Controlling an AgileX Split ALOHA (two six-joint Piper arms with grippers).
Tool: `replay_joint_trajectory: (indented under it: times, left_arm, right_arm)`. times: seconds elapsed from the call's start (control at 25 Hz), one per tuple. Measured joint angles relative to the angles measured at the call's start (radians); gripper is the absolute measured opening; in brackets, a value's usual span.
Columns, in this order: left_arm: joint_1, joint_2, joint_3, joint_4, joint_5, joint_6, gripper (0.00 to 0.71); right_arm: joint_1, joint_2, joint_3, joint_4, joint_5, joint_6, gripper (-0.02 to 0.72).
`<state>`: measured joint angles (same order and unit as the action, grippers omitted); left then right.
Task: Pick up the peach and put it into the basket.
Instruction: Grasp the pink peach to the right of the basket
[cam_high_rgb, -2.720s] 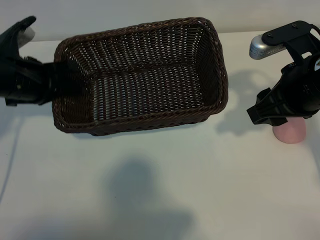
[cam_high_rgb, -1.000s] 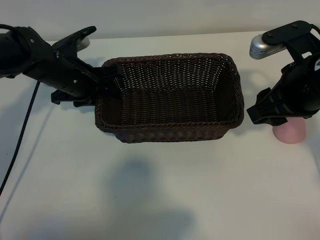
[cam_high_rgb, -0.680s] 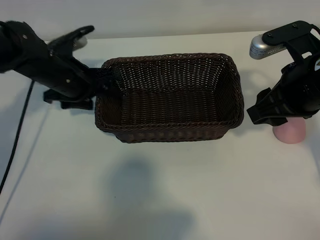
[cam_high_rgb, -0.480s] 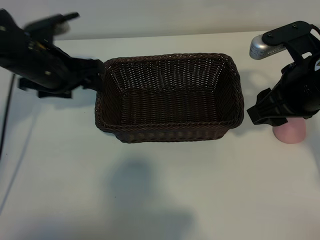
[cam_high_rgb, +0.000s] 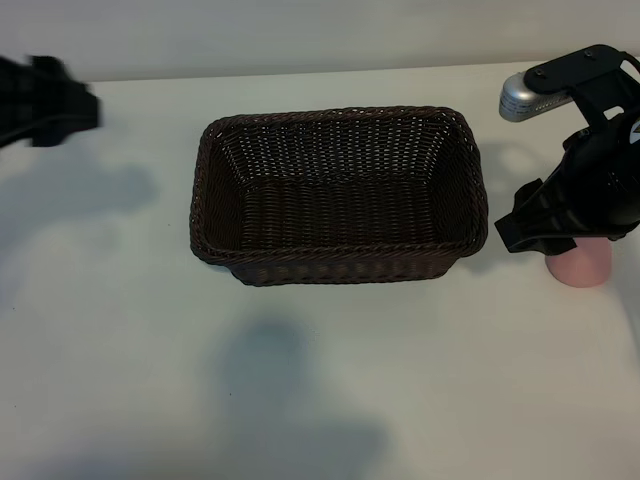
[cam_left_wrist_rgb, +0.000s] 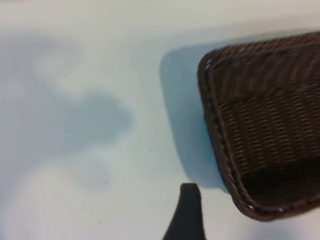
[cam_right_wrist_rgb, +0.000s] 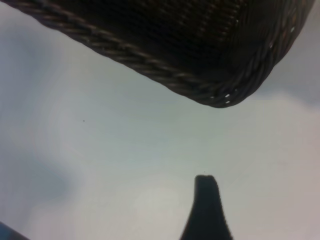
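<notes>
Basket (cam_high_rgb: 338, 196) sits centre frame on the table (cam_high_rgb: 320, 380). Peach (cam_high_rgb: 580, 264) right of it, near the frame's right edge, on the table and partly under the right arm (cam_high_rgb: 585, 180). Left arm (cam_high_rgb: 45, 100) upper left, well apart from basket.

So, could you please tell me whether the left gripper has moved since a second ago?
Yes. The left gripper was at the basket's left rim; it has pulled away leftward toward the picture's edge, leaving the basket in place.

Left arm (cam_high_rgb: 45, 102) raised; right arm (cam_high_rgb: 585, 190) low.
</notes>
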<state>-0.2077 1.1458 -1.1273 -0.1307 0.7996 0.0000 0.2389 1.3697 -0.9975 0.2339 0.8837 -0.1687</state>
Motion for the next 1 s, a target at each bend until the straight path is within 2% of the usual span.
replay_joint_trajectory:
  times: [0.12, 0.36, 0.44, 0.72, 1.0]
  left_arm:
    - [0.000, -0.146, 0.027, 0.014, 0.016, 0.019, 0.633]
    - [0.000, -0.469, 0.185, 0.091, 0.055, -0.018, 0.619]
    - [0.000, -0.541, 0.234, 0.131, 0.098, -0.039, 0.613]
    - [0.000, -0.816, 0.351, 0.148, 0.247, -0.048, 0.599]
    - [0.000, -1.041, 0.500, 0.150, 0.287, -0.029, 0.598]
  right_arm:
    - [0.000, 0.000, 0.000, 0.000, 0.000, 0.001, 0.512]
    - [0.000, 0.000, 0.000, 0.000, 0.000, 0.001, 0.512]
    - [0.000, 0.000, 0.000, 0.000, 0.000, 0.001, 0.512]
    - [0.000, 0.000, 0.000, 0.000, 0.000, 0.001, 0.512]
    - [0.000, 0.000, 0.000, 0.000, 0.000, -0.001, 0.512]
